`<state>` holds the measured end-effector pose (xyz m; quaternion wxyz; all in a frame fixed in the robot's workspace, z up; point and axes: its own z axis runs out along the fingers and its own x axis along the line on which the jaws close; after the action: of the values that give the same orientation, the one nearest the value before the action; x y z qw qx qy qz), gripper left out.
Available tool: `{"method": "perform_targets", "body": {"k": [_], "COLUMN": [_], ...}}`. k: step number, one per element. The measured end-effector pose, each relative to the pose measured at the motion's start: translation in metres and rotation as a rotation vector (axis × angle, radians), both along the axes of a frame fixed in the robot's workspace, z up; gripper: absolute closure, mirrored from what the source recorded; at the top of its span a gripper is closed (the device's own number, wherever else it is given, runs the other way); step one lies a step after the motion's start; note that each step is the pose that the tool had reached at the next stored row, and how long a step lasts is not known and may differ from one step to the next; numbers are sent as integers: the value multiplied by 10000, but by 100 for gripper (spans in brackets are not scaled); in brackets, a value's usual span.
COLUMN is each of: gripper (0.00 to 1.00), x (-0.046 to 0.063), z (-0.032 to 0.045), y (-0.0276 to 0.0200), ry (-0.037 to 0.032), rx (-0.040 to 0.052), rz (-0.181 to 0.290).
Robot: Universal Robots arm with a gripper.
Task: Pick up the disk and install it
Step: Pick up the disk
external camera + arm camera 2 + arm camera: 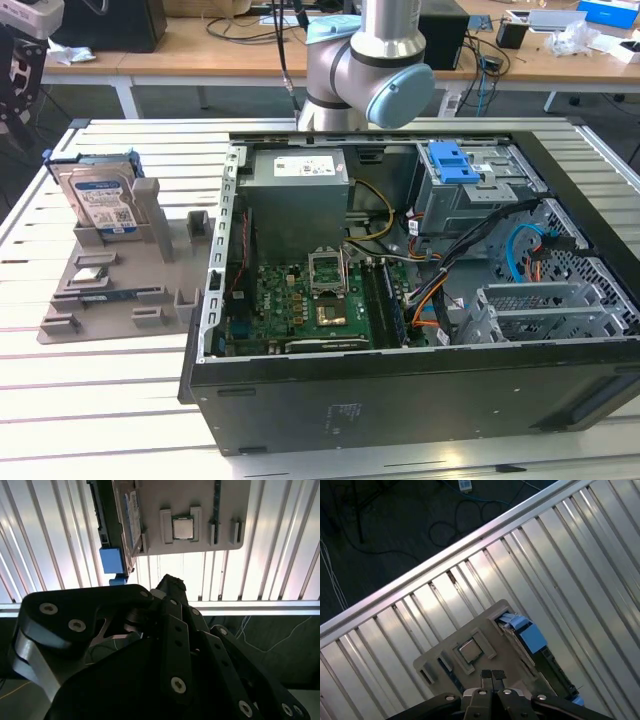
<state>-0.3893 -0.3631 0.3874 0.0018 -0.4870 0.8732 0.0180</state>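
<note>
The disk stands on edge in a grey holder tray on the slatted table, at the exterior view's left, beside the open computer case. Its white-and-blue label faces the camera and blue rails frame it. In both wrist views the disk shows edge-on at the holder tray, far below. My gripper hangs high above the tray, shut, with nothing between its fingertips. The gripper and its dark body also appear in the second wrist view.
A processor chip lies in a pocket of the tray. Inside the case are the motherboard, cables and a metal drive cage with a blue latch. The table edge borders dark floor with cables.
</note>
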Motion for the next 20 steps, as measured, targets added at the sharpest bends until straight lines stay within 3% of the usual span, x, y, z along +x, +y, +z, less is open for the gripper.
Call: {"method": "perform_targets", "body": {"k": [4, 13, 14, 20], "gripper": [89, 89, 89, 89], "x": [0, 0, 0, 0], "z": [0, 0, 0, 0], "y": [0, 0, 0, 0], "ry": [0, 0, 0, 0], "rx": [0, -1, 0, 0], "rz": [236, 1321, 1616, 1980]}}
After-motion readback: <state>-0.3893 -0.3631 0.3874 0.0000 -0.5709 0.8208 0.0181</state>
